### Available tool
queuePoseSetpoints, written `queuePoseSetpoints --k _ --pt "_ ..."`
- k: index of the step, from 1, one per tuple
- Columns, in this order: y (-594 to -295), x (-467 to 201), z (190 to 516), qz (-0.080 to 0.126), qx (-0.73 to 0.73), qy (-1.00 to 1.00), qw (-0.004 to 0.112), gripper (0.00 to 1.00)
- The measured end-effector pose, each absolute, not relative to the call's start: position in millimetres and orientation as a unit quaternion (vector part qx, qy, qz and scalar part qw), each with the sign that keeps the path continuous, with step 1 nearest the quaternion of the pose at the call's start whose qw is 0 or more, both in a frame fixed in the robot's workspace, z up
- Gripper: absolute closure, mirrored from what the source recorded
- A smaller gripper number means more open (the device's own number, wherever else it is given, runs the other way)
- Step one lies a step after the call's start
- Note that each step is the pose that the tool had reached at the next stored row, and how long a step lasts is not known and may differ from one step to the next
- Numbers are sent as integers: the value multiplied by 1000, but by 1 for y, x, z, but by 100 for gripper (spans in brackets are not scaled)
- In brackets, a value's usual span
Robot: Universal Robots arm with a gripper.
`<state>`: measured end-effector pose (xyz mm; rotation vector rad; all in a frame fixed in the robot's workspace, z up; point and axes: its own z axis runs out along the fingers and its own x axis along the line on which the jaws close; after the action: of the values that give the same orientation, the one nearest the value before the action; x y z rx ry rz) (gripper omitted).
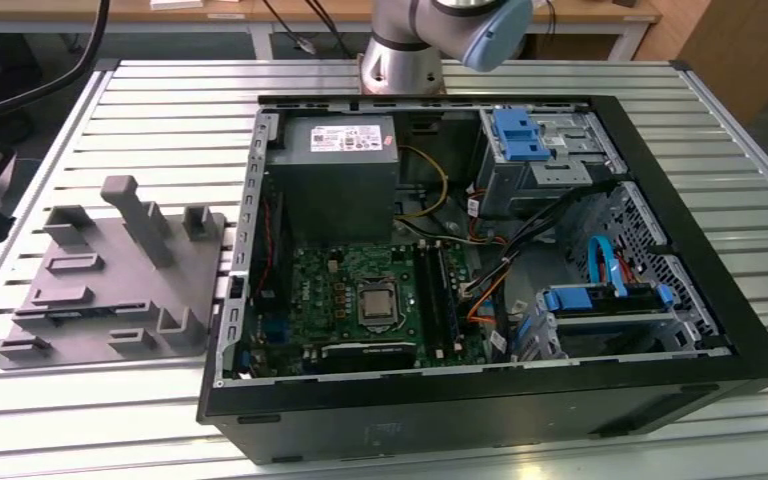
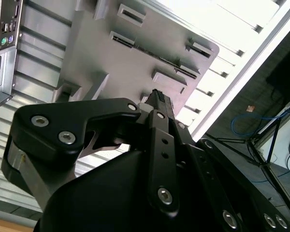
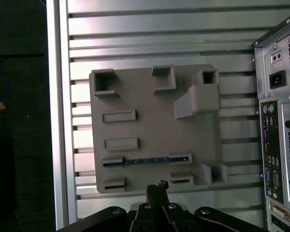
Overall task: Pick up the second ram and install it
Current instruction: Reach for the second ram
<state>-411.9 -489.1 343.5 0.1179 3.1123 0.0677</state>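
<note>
Gripper hangs above the grey tray near its edge, its pincer closed on nothing. The memory stick sits in a tray slot, apart from the gripper.

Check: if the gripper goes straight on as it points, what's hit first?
Likely the grey tray, near its edge beside the slot holding the second ram. The gripper hangs over that spot in the first wrist view. Depth is unclear, so the ram itself is possible.
</note>
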Motion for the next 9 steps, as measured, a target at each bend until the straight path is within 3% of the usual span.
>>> queuePoseSetpoints --k 9 --pt "-496 -412 338 22 38 999 13 90"
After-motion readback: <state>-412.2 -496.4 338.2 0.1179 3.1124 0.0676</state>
